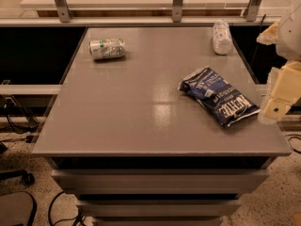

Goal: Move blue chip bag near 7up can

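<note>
Fingers [284, 86] look spread apart, nothing between them. Gripper [268, 74] hangs at the right edge of the view, just off the right side of the table [141, 121], close to the bag's lower end but not touching it.

Blue chip bag [218, 98] lies flat on the right half of the table, long axis diagonal, upper end toward table centre, lower end near the right edge. 7up can [107, 48] lies on its side at the far left, well apart from the bag. Whitish plastic bottle [222, 36] lies at the far right, behind the bag; not part of the task.

Handling, as judged: the bag is crumpled foil, so probably light, soft and slippery, and it will deform and crinkle when pinched. No stiff edge to count on. Best hold is likely across the short width at the puffed middle, or on a raised crease near the closer end, coming from above. A hold at one end probably lets the rest droop and swing. A light bag may skid if nudged first. The can could roll if bumped on placing, so set down beside it, not against it.
</note>
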`<state>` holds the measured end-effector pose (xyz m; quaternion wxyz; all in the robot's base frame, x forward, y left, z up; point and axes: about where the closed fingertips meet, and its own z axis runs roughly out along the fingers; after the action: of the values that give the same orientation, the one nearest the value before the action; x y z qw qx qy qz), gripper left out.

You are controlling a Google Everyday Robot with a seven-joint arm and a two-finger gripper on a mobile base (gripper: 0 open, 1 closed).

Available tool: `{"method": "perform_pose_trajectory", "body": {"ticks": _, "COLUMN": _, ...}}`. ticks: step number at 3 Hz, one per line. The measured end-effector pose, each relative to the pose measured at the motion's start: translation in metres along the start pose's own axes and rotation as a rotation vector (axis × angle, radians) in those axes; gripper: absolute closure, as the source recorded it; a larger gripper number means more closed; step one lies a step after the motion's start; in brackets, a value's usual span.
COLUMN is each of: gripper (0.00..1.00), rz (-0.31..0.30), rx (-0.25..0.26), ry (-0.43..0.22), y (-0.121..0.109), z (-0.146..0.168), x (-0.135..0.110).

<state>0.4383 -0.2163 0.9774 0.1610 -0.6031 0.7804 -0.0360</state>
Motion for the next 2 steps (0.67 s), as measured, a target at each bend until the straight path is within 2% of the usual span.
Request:
{"method": "perform_pose_trajectory", "body": {"ticks": 1, "gripper": 0.00, "rz": 0.000, "rx": 0.000, "ry": 0.000, "y": 0.0000, "z": 0.0000, "x": 0.0000}}
{"method": "perform_pose_trajectory", "body": {"ticks": 2, "gripper": 0.00, "rz": 0.041, "rx": -0.008, "ry": 0.019, "y": -0.0011, "z": 0.0019, "x": 0.0006}}
